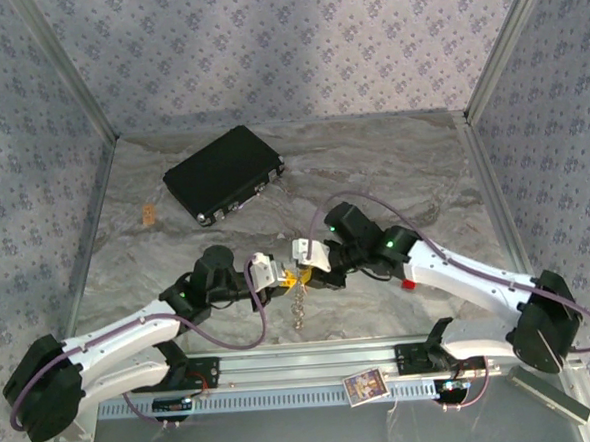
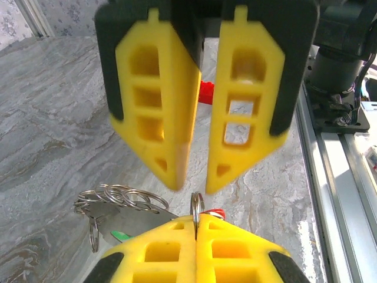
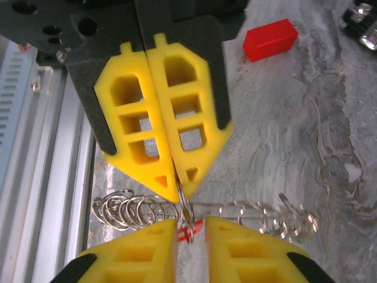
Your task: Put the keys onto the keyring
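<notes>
Near the middle of the grey marbled tabletop, close to the near edge, the 2 arms meet tip to tip. The left gripper has its yellow plastic fingers pressed together, pinching the thin shiny silver metal keyring edge-on between their tips. The right gripper faces it with its jaws a narrow gap apart. In the right wrist view the lower arc of the ring dips into that gap, with a small red plastic key head beside it. Whether the right fingers touch either one cannot be told. A silver chain of linked wire loops trails off the ring to both sides, and from above it hangs below the fingertips towards the near rail. In the left wrist view a small green plastic piece lies under these loops, against a flat metal tag. A plain red rectangular block sits on the table right of the grippers, by the right arm. A flat black rectangular case lies well apart at the far left. The ridged aluminium rail runs along the near edge.
</notes>
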`<move>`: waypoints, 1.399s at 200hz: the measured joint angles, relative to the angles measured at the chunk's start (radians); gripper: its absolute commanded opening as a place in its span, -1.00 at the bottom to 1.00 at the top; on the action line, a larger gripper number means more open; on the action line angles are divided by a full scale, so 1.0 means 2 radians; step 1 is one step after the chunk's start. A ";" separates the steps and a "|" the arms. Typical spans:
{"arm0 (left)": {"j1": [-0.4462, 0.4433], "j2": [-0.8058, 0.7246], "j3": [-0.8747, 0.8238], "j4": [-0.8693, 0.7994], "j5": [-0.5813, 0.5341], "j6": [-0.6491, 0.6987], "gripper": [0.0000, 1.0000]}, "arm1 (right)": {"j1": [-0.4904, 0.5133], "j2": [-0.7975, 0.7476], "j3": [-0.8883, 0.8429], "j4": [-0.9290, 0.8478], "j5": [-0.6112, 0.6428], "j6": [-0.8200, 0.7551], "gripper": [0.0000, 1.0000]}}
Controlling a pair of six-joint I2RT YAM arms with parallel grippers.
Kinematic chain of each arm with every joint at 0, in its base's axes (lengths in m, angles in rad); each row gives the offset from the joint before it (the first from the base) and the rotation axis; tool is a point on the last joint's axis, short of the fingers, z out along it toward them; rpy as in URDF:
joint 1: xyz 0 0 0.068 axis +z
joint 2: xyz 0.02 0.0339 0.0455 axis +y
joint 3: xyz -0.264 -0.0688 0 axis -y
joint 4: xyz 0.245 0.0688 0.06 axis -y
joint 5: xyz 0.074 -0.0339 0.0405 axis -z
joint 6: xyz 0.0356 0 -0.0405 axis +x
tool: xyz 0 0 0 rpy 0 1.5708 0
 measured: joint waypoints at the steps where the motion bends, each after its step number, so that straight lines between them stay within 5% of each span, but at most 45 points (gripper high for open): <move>1: 0.000 0.000 0.000 0.001 0.000 0.000 -1.00 | -0.001 -0.002 -0.002 0.002 -0.002 0.002 -0.51; 108: 0.000 -0.005 -0.045 0.106 0.005 -0.039 -1.00 | -0.015 -0.028 -0.084 0.131 -0.060 0.071 -0.51; 162: 0.000 -0.005 -0.045 0.113 0.012 -0.040 -1.00 | -0.017 -0.024 -0.090 0.150 -0.066 0.080 -0.99; 179: 0.000 -0.005 -0.045 0.113 0.012 -0.042 -1.00 | -0.019 -0.024 -0.091 0.151 -0.071 0.080 -1.00; 208: 0.000 -0.005 -0.040 0.099 0.006 -0.043 -0.45 | -0.020 -0.024 -0.091 0.144 -0.072 0.076 -1.00; 280: 0.000 -0.004 0.014 0.014 -0.009 -0.014 -0.50 | -0.007 0.003 -0.015 0.026 -0.018 0.014 -1.00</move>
